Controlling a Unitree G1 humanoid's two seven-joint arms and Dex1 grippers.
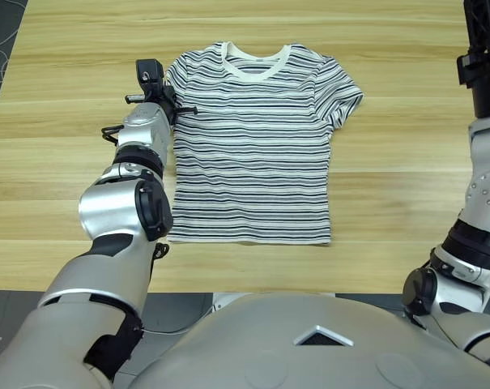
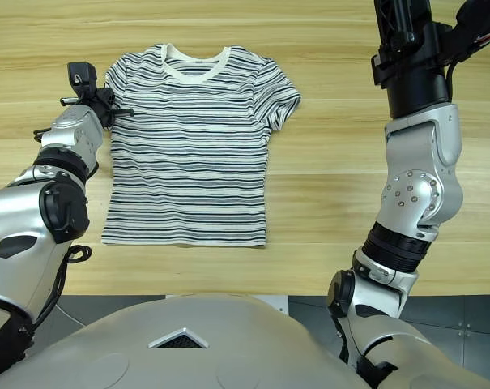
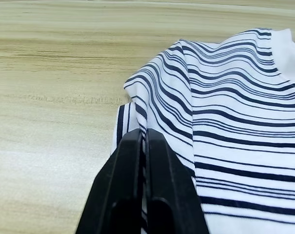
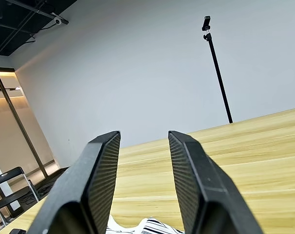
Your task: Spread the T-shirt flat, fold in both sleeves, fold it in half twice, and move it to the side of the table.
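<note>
- Lying flat on the wooden table (image 1: 406, 178), the striped T-shirt (image 1: 253, 146) is spread front up, with its collar on the far side and its hem toward the robot; the spreading step looks done.
- The right sleeve (image 1: 343, 99) sticks out to the side, unfolded.
- The left sleeve (image 3: 123, 124) does not stick out past the body, so I judge its fold to be the step in hand.
- Neither fold in half has been made, and the shirt sits mid-table, not at the side, so most of the task is left.
- The left gripper (image 3: 143, 141) is down at the shirt's left shoulder, its fingers pressed together with barely a slit between them, apparently pinching the sleeve fabric.
- The right gripper (image 4: 142, 141) is raised well above the table, its fingers partly open, holding and touching nothing.
</note>
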